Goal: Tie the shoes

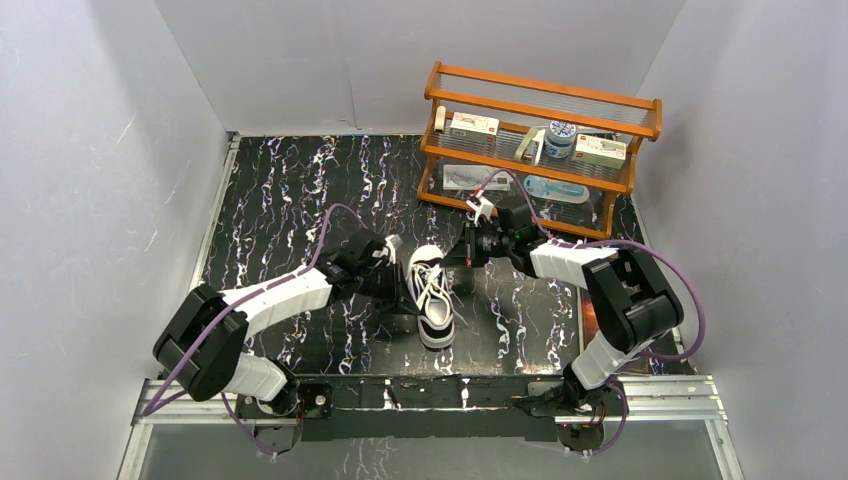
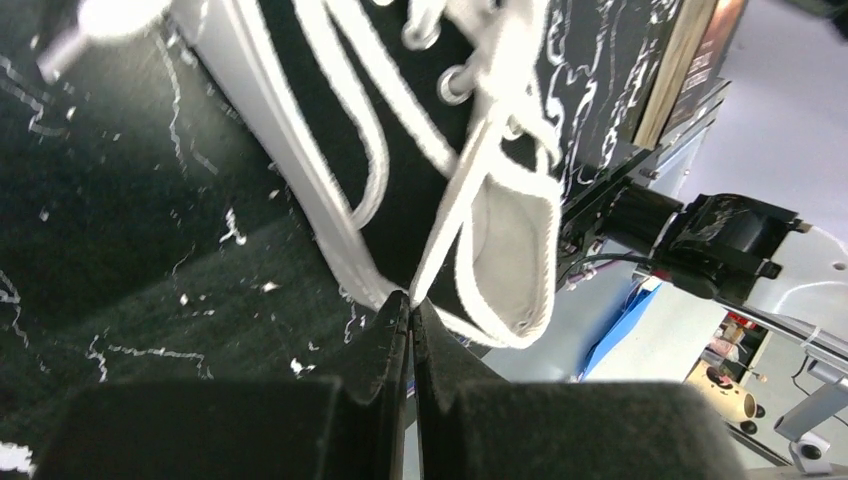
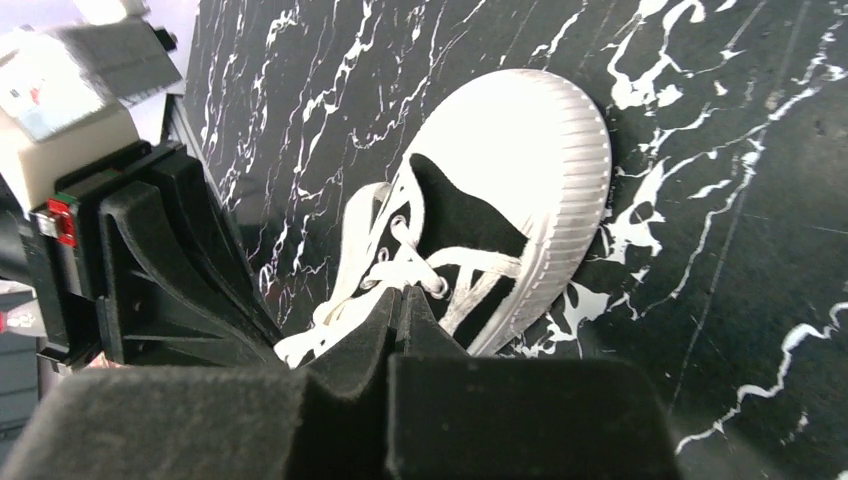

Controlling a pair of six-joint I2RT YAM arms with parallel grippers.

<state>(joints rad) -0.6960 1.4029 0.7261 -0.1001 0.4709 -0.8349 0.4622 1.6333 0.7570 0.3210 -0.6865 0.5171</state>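
**Inspector:** Shoe (image 1: 432,298) position?
**Officer:** Centre of table (image 1: 280,200), upright, toe cap pointing far.
**Inspector:** Grip status?
**Officer:** Left fingers (image 2: 385,350) clamped on a lace (image 2: 440,230). Right fingers (image 3: 360,340) pressed together at the laces (image 3: 420,265); hold unconfirmed.

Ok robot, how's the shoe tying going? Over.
Left gripper shut on a lace. Right gripper shut by the laces. Sneaker upright, laces loose. Nothing blocking.

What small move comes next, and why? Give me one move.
Probably draw both grippers slowly apart, away from the sneaker. The left gripper has its jaws shut on a strand of the laces, the right gripper is shut right beside them, and the strands look slack.
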